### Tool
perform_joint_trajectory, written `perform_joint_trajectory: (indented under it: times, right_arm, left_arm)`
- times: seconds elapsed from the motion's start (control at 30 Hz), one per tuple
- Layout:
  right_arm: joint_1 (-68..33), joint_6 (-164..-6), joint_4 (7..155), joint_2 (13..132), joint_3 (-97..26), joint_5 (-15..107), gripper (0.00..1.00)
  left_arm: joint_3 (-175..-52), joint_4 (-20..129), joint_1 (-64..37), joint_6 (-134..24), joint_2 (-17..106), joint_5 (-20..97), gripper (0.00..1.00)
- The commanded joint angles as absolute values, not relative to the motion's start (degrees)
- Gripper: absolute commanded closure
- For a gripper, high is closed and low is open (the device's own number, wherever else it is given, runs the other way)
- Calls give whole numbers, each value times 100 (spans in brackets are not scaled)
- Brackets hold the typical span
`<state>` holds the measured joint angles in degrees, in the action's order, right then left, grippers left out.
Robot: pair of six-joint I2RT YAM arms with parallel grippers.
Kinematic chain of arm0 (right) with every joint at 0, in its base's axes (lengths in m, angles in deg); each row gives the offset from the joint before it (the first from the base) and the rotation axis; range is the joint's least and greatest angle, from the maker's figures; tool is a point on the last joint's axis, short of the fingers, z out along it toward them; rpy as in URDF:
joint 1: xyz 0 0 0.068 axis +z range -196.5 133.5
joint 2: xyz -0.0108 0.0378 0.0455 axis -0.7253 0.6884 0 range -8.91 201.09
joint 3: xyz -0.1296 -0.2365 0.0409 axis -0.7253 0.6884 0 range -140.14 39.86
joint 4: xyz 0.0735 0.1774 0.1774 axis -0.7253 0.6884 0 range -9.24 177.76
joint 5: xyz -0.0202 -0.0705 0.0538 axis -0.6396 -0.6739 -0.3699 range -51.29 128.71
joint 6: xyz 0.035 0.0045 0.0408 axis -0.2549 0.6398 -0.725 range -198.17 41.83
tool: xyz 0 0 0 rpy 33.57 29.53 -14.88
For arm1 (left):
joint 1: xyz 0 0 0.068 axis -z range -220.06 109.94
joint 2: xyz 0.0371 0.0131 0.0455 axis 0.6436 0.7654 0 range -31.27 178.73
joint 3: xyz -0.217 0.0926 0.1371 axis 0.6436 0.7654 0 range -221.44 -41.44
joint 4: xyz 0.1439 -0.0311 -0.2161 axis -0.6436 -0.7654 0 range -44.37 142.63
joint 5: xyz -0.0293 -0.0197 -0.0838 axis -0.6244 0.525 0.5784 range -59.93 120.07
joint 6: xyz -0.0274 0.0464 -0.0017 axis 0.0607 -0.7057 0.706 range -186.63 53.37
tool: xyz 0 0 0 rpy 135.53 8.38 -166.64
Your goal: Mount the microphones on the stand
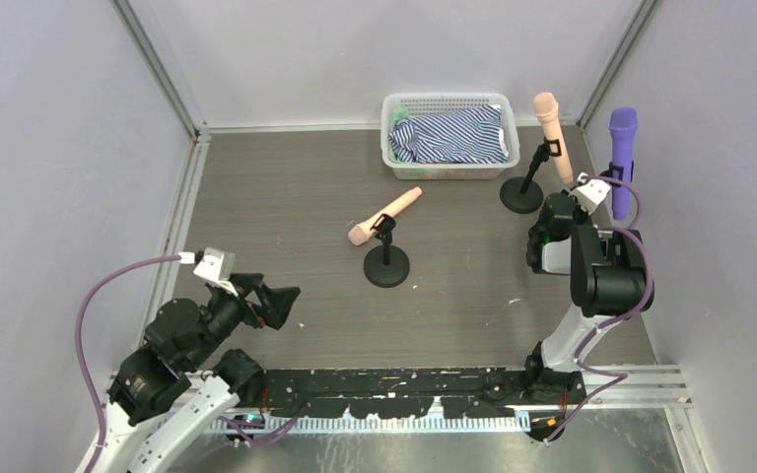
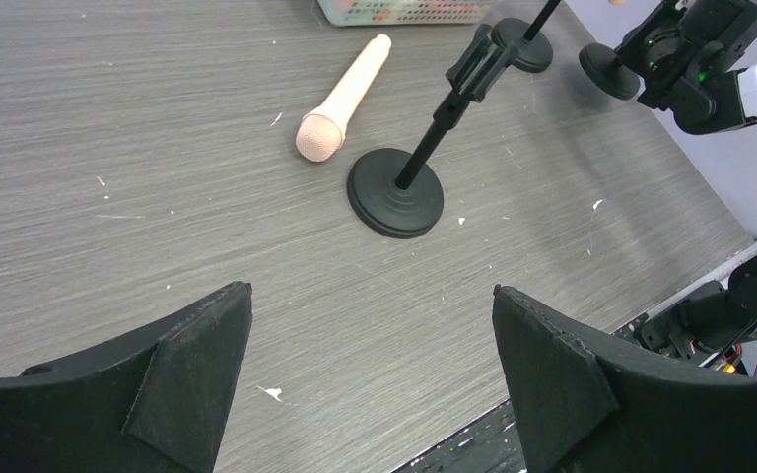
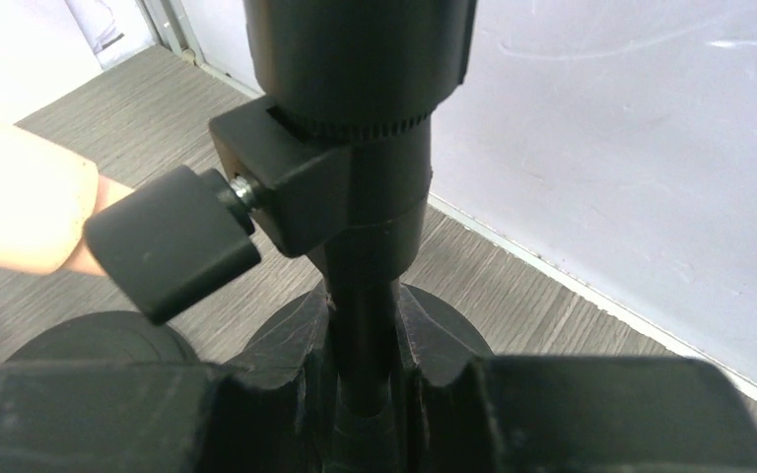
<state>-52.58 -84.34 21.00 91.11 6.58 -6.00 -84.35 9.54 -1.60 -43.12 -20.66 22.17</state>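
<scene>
Right tool [image 3: 365,379] clamps stand pole [image 3: 363,315], purple microphone [image 1: 622,148] just beside.

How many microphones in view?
3. One smooth peach-pink microphone lies flat by the middle black stand; a second peach-pink microphone sits in the stand beside the white basket; the purple microphone stands upright at far right.

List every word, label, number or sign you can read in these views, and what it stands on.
None can be read in any view.
Purple microphone, pink microphones, stands, basket: no print shows.
Cloth: stripes only, no lettering.
</scene>
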Motion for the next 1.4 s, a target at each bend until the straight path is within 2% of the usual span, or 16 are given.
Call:
perform_joint_trajectory:
  times: [0.0, 0.23, 0.33, 0.47, 0.57, 0.97, 1.13, 1.3, 1.37]
  right_arm:
    - [-5291, -8605, 1428, 9010, 341, -793, 94]
    - [-5291, -8631, 1699, 9000, 228, -1085, 90]
    - [-5291, -8641, 1734, 8930, 246, -1008, 94]
    - [-5291, -9321, 2544, 8450, 388, -820, 99]
    - [-5291, -9689, 2902, 8338, 443, -664, 99]
    - [-5291, -9992, 2823, 8958, 523, -782, 96]
    - [-5291, -10020, 3055, 9066, 298, -862, 86]
    - [-5291, -10017, 3149, 9052, 274, -878, 61]
    - [-5291, -9993, 3169, 8992, 314, -854, 55]
  left_arm:
    - [-8424, 1195, -191, -4413, -2020, 2285, 7]
    - [-8428, 1204, -189, -4413, -1996, 2295, 7]
    - [-8424, 1206, -190, -4413, -1992, 2304, 7]
    - [-8424, 1204, -191, -4413, -1985, 2313, 7]
    - [-8424, 1203, -189, -4421, -1993, 2316, 7]
    - [-8424, 1216, -187, -4427, -1959, 2330, 7]
    - [-8424, 1212, -189, -4430, -1937, 2330, 7]
    - [-8425, 1214, -191, -4435, -1937, 2328, 7]
    - [-8426, 1217, -189, -4430, -1936, 2322, 7]
